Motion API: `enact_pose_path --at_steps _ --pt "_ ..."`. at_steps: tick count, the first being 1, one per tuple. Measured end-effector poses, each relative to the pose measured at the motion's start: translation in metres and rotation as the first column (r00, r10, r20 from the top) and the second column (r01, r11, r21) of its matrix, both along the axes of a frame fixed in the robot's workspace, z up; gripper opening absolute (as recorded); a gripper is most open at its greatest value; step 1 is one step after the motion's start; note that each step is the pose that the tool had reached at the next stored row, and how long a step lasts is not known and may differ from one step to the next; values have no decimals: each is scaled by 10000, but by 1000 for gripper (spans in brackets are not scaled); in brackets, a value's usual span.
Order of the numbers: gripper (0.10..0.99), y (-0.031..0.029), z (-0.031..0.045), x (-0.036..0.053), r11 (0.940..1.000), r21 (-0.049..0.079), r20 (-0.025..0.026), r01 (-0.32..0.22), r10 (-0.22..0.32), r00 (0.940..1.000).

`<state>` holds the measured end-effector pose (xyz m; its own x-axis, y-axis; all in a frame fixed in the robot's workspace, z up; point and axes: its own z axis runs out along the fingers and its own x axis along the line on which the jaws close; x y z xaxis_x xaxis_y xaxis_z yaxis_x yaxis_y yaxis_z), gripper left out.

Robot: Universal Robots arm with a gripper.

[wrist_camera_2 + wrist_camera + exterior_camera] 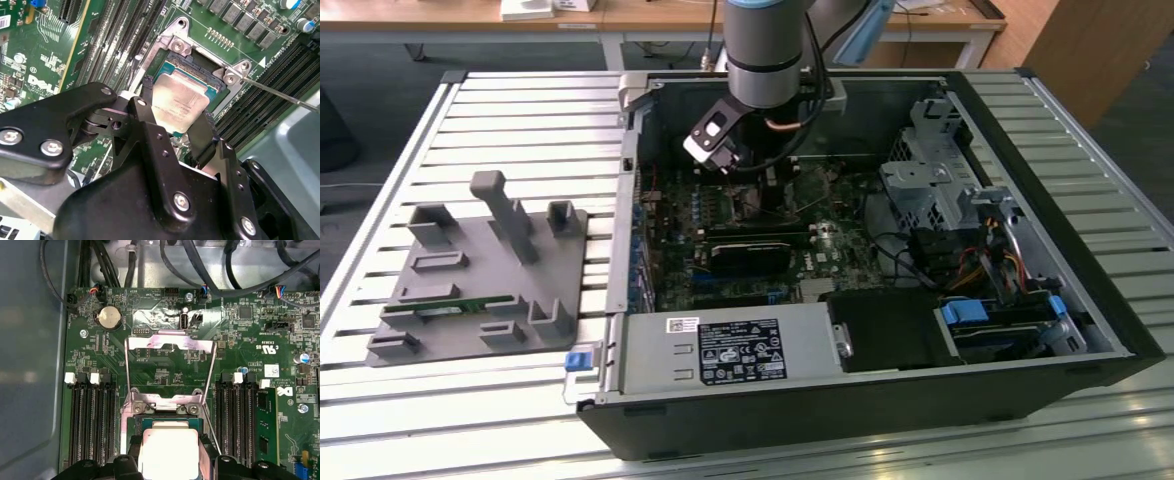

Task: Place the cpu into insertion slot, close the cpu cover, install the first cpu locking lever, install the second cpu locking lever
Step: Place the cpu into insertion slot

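Gripper: closed on flat square silver-grey cpu
Square silver-rimmed insertion slot: cpu over it, seating unclear
Thin silver cpu cover: standing open

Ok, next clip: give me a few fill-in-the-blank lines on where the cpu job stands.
1. The claw is ___ on the cpu, a finger at each of two opposite edges.
2. The cpu cover is ___, not closed over the insertion slot.
3. In the exterior view, the grey fixture tray lies to that view's ___ of the computer case.
Missing words: shut; open; left.
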<state>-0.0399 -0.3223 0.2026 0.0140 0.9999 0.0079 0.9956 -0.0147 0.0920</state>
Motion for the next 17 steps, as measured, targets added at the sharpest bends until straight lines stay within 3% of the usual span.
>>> enact_pose_path --at_steps 17 --pt "533 20 -88 -12 10000 -4 -16 0 0 10000"
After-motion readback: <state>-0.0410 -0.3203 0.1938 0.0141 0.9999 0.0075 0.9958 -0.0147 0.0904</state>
